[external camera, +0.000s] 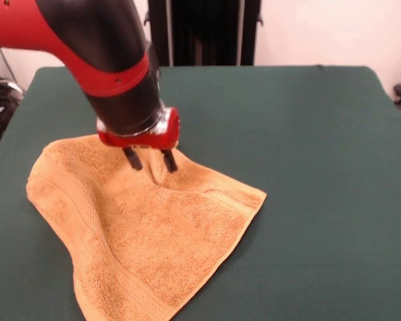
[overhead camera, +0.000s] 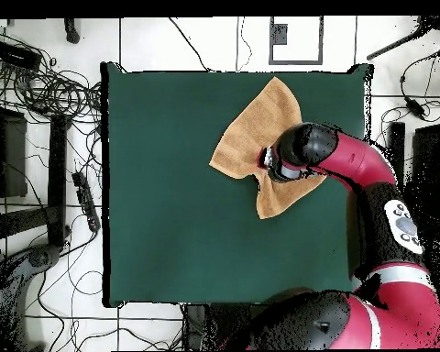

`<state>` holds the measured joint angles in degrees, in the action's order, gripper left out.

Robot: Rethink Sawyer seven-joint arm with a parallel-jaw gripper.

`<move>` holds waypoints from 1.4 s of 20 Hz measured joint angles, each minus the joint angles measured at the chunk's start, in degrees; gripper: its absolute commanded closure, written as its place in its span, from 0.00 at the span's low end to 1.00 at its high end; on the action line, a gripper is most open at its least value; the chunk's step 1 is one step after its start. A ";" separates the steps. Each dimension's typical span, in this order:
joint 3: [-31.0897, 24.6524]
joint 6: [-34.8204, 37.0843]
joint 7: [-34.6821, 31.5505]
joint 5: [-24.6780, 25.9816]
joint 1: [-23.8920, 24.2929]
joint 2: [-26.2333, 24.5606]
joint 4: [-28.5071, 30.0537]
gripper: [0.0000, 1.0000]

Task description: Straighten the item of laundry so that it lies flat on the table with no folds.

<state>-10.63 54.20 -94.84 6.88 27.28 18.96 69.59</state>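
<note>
Orange-tan towel [external camera: 147,234] lies rumpled, one ridge raised, on green table [external camera: 307,134].

The Sawyer's arm [external camera: 87,47] is built of thick rounded segments in glossy red and matte black. In the front view a red shell gives way to a wide black cylindrical section, ringed by a bright red band, then a further black sleeve that narrows toward the wrist. Below that sits a thin polished metal collar, and under it a flat red gripper body. From this body hang two short, dark, narrow fingers [external camera: 131,158] with blunt tips; the gripper [external camera: 150,161] looks small against the bulky forearm. In the overhead view the arm [overhead camera: 370,174] shows red links with black rounded joint caps and a pale grey round patch bearing dark marks on one link.
</note>
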 measured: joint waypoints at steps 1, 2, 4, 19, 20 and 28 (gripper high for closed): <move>-0.01 -0.52 0.00 0.23 0.11 -0.78 -0.57 0.00; -0.02 -0.88 0.00 0.17 0.24 -1.50 -0.93 0.00; -0.12 -1.26 0.00 0.10 0.50 -2.38 -1.14 0.00; -3.52 -1.73 0.00 -7.76 6.14 -5.31 1.06 0.00; -3.61 -1.74 0.00 -8.15 6.41 -5.31 1.35 0.00; -3.64 -1.74 0.00 -9.03 6.65 -5.27 2.11 0.00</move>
<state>-14.27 52.46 -94.84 -2.16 33.93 13.69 71.70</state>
